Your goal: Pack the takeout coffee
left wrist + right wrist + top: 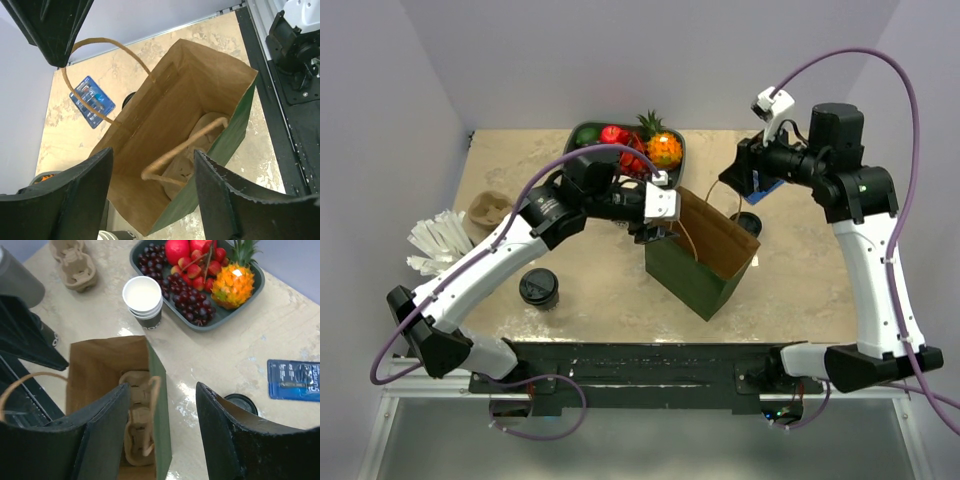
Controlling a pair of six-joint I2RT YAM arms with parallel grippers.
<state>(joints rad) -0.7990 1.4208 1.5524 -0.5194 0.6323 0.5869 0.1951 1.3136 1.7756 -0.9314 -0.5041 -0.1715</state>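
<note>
Here: beige mottled tabletop (810, 290), lilac walls (620, 60); L pincer (152, 190) spread over open bag (720, 245), R pincer (162, 425) spread too.

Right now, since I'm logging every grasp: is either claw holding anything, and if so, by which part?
Nothing is held. The left claw and the right claw both stand open above the paper bag, clamping no part of it.

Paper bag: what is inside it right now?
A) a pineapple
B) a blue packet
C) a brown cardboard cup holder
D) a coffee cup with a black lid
C: a brown cardboard cup holder lies at the bottom of the paper bag; the takeout coffee stands outside it.
</note>
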